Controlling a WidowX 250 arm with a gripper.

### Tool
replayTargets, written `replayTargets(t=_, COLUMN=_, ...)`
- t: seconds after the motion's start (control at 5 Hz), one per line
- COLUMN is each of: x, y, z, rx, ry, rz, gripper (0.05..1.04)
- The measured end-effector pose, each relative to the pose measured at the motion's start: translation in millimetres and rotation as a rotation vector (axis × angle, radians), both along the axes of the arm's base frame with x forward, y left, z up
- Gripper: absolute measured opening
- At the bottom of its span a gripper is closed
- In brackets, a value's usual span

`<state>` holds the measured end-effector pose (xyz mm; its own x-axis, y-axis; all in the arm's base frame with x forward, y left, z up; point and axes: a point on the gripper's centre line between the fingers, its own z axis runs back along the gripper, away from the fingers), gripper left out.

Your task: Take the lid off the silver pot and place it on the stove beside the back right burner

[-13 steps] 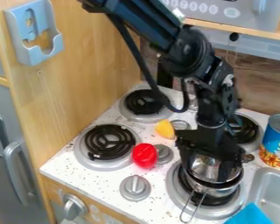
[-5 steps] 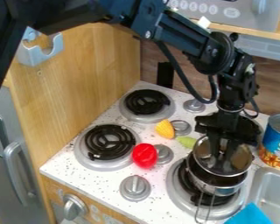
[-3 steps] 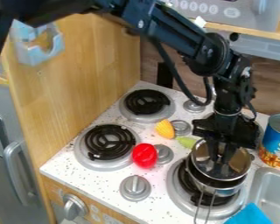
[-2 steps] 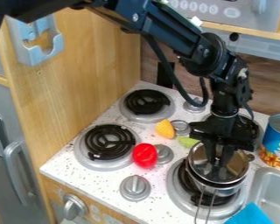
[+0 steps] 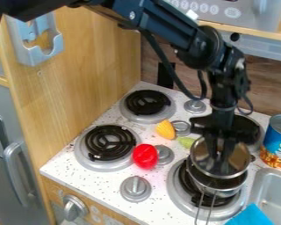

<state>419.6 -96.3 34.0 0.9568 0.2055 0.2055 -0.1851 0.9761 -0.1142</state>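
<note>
pot (image 5: 226, 192) on burner (image 5: 177, 190), end effector (image 5: 220, 167) at its top

Pot (image 5: 225, 190): glossy metal. Side panel (image 5: 99, 70): smooth wood. Red toy (image 5: 145, 157): glossy, probably plastic.

Compared with the earliest view, we observe the gripper (image 5: 218, 165) and the metal pot (image 5: 226, 192) displaced toward the rear right, the wire handle (image 5: 199, 207) shifted right, and the green object (image 5: 186, 142) exposed near the pot.

Red toy (image 5: 145, 156) beside knob (image 5: 166, 154) — blue can (image 5: 278, 137), right.
</note>
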Motion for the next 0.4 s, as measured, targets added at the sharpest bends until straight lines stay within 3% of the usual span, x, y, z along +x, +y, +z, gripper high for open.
replayTargets(t=0.2, x=14.3, y=0.0, z=16.2, rx=-0.017, ry=-0.045, rz=0.011, gripper=0.325)
replayTargets(t=0.4, x=17.5, y=3.5, z=16.6, rx=0.001, ry=-0.066, rz=0.016, gripper=0.325)
